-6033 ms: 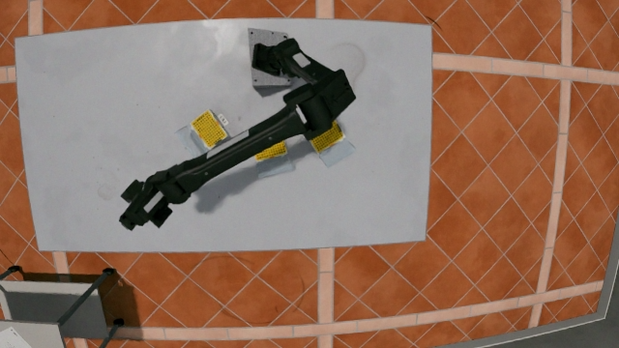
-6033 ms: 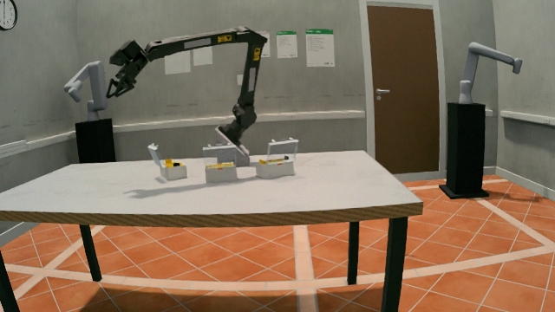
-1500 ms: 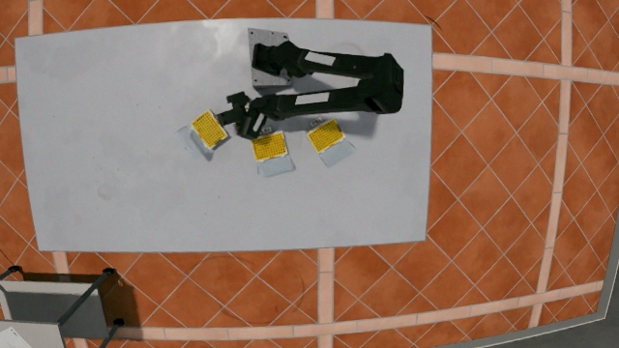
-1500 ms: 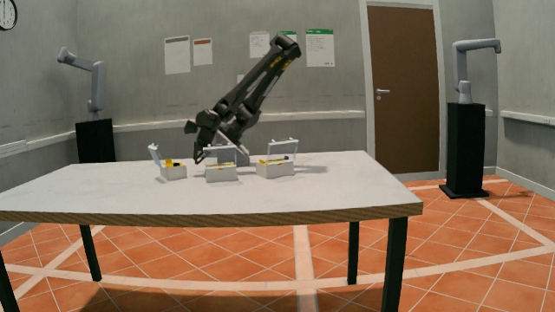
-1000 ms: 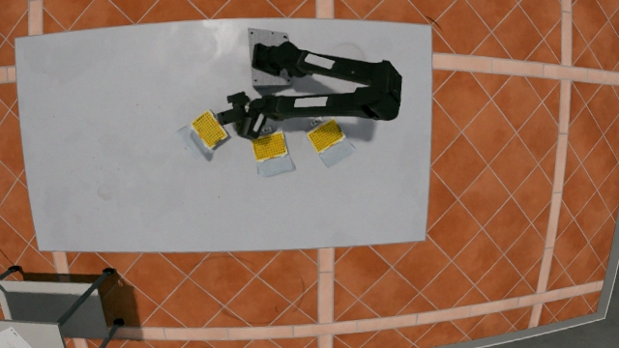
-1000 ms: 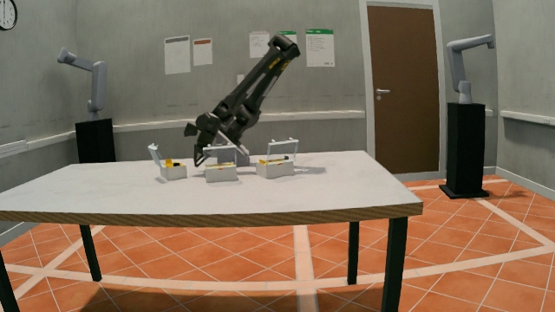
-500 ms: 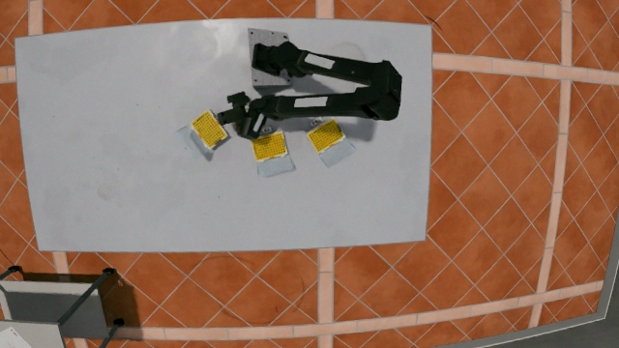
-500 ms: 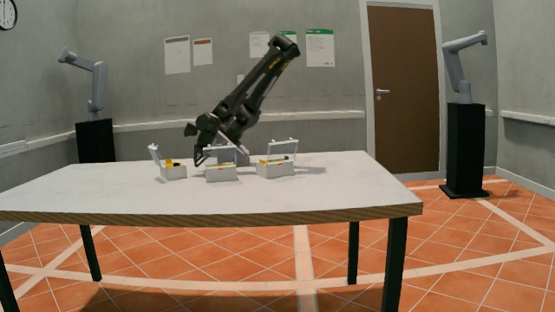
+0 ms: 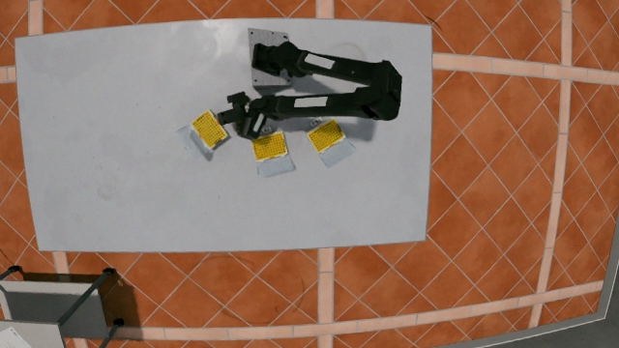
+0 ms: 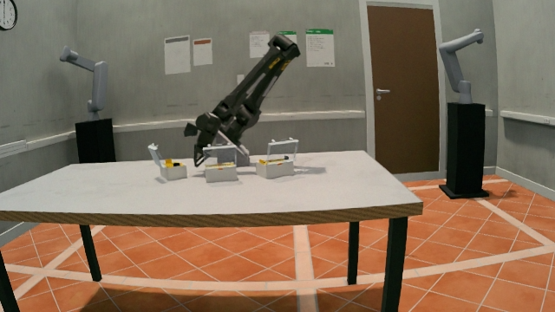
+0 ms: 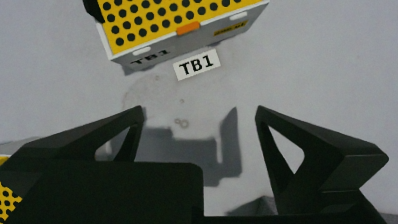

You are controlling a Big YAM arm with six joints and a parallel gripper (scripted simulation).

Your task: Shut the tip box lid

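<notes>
Three white tip boxes with yellow perforated racks stand on the grey bench, all with clear lids open. The left box [image 9: 208,129] carries the label TB1 [image 11: 197,64], seen at the top of the wrist view. The middle box and the right box [image 9: 326,135] show no readable label, so I cannot tell which is TB4. My gripper [image 11: 199,112] [image 9: 228,116] is open and empty. It hangs low over the bench between the left and middle boxes, just in front of TB1 and touching nothing. A corner of another yellow rack [image 11: 7,200] shows at the wrist view's lower left.
The arm's base plate [image 9: 269,58] sits behind the boxes at the bench's far edge. The open lids stand up on the near side of the boxes in the side view: left [image 10: 153,152], middle [image 10: 219,152], right [image 10: 282,147]. The arm's forearm [image 9: 314,102] passes above the middle box.
</notes>
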